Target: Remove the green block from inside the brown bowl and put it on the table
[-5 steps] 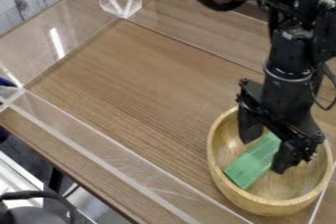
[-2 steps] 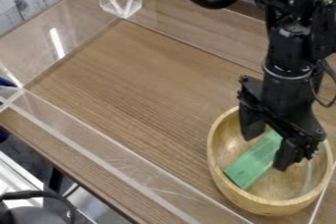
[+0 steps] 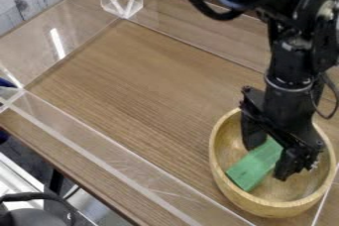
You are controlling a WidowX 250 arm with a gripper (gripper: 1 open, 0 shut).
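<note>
The green block point(image 3: 253, 167) lies tilted inside the brown bowl point(image 3: 239, 200) at the table's point(image 3: 146, 81) front right. My black gripper point(image 3: 279, 151) reaches down into the bowl from above, its fingers open and straddling the block's upper end. One fingertip point(image 3: 248, 139) sits left of the block, the other point(image 3: 299, 166) to its right. The block rests on the bowl's floor and is not lifted.
Low clear acrylic walls point(image 3: 79, 121) edge the tabletop, with a clear corner bracket point(image 3: 119, 0) at the back left. Bare wood-grain surface stretches left of the bowl. The arm's black body point(image 3: 298, 42) rises above the bowl at the right.
The gripper has sunk a little lower into the bowl around the block. The block has not moved.
</note>
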